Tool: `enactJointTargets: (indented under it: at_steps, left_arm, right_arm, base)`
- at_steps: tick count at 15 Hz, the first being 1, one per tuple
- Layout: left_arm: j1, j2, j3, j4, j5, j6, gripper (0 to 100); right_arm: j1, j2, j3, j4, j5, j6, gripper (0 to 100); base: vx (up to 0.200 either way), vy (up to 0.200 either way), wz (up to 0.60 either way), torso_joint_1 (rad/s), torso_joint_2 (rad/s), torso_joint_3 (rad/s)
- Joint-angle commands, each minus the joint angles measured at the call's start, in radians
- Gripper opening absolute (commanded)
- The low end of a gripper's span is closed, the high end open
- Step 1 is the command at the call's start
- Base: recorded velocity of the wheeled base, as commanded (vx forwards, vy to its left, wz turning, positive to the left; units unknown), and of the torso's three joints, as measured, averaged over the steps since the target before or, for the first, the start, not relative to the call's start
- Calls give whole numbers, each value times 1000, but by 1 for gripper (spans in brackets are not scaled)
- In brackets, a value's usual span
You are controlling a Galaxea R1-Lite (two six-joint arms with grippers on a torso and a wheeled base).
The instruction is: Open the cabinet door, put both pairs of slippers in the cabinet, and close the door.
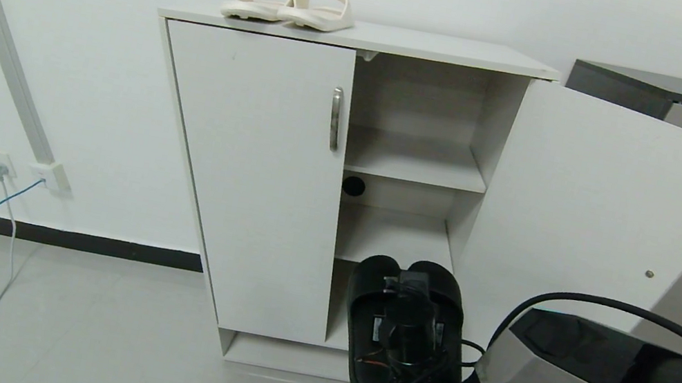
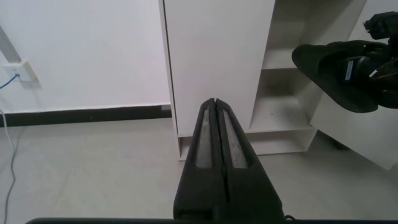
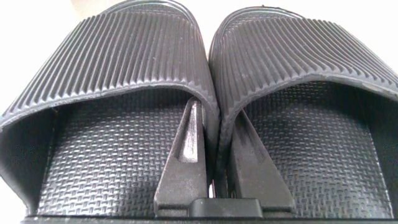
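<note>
Black slippers [image 1: 363, 315], inner walls clamped in right pincer [image 3: 216, 115], hang before the open cabinet's [image 1: 247, 168] lower shelf [image 1: 393, 236]; likely next: push in, release; cream slippers [image 1: 290, 0] wait on top, left pincer [image 2: 215, 109] closed on nothing.

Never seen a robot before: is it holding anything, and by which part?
The right gripper pinches the black slippers by their adjoining inner side walls; the left gripper holds nothing.

Illumination is bright, even and diffuse across the white cabinet [image 1: 248, 182]. Soft shadow fills its open compartments. The floor [image 1: 78, 328] before the cabinet carries a faint reflection. The black slippers [image 3: 143, 56], before the cabinet, show dull sheen on ribbed straps.
</note>
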Motion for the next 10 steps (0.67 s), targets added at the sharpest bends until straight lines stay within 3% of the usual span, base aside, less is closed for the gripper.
enactJointTargets:
  at_steps: [1,10]
  left_arm:
    - [0,2,0,0,0,0,0]
    - [0,2,0,0,1,-3,0]
  right_arm:
    - [0,7,0,-2,-1,0,0]
    - [5,40,-6,-79,-5,-11,0]
  base:
    - [0,0,0,2,2,-51]
    - [0,0,0,3,1,-178]
